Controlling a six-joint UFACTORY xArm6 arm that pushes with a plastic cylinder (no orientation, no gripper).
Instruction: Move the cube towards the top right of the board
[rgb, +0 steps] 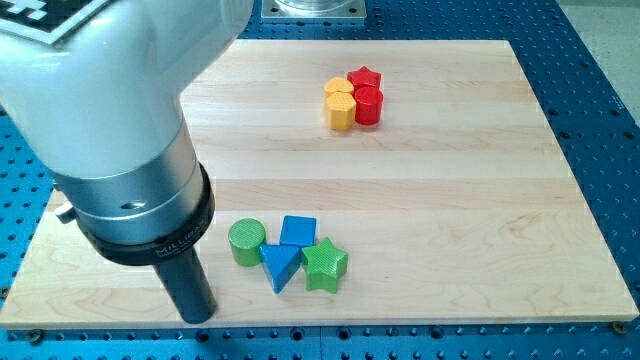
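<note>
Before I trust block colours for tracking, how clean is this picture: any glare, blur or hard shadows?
Camera view: even, soft lighting; the light wooden board shows no glare; the blue cube and the green star block are sharp, with faint shadows; the big grey arm housing looms close, slightly soft; my tip sits left of the blocks.

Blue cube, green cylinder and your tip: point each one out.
blue cube (298, 230), camera view, on its top face.
green cylinder (246, 236), camera view, on its round top face.
my tip (200, 316), camera view, at the rod's lower end, left of the green cylinder and apart from it.
</note>
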